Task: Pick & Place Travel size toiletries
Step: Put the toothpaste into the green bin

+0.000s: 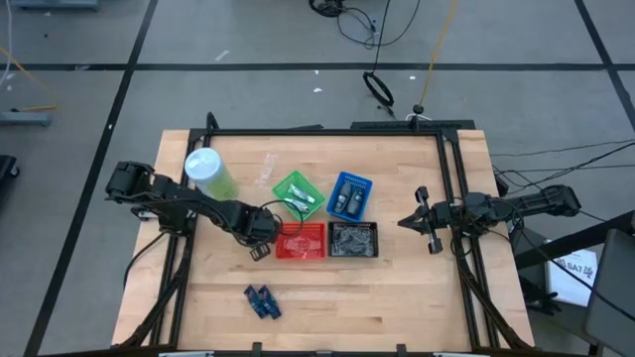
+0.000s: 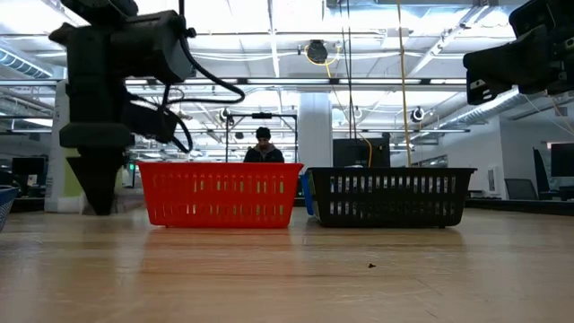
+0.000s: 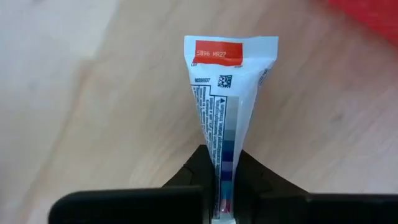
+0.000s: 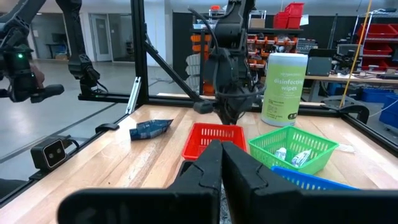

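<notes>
A whitish tube (image 3: 227, 93) with a red crimped end (image 3: 219, 53) lies over the bare wood just left of the red basket (image 1: 300, 241). My left gripper (image 1: 260, 248) points down and is shut on it. In the low view its fingertips (image 2: 99, 205) reach the table top. More whitish tubes lie in the green basket (image 1: 298, 195). Dark pieces fill the blue basket (image 1: 348, 195), and grey packets the black basket (image 1: 353, 240). Dark blue pieces (image 1: 262, 301) lie near the front edge. My right gripper (image 1: 407, 222) waits shut and level at the table's right side. My left gripper pinches the tube's narrow part (image 3: 225, 163), away from the red crimped end, between its two fingers. The fingers come from above, pointing down, and lie across the tube. The crimped end sticks out free beyond them. Whether the tube rests on the wood cannot be told.
A large green container with a white lid (image 1: 210, 174) stands at the back left. The four baskets cluster mid-table. A black frame (image 1: 327, 131) runs round the table's edges. A person (image 2: 263, 145) stands in the room beyond.
</notes>
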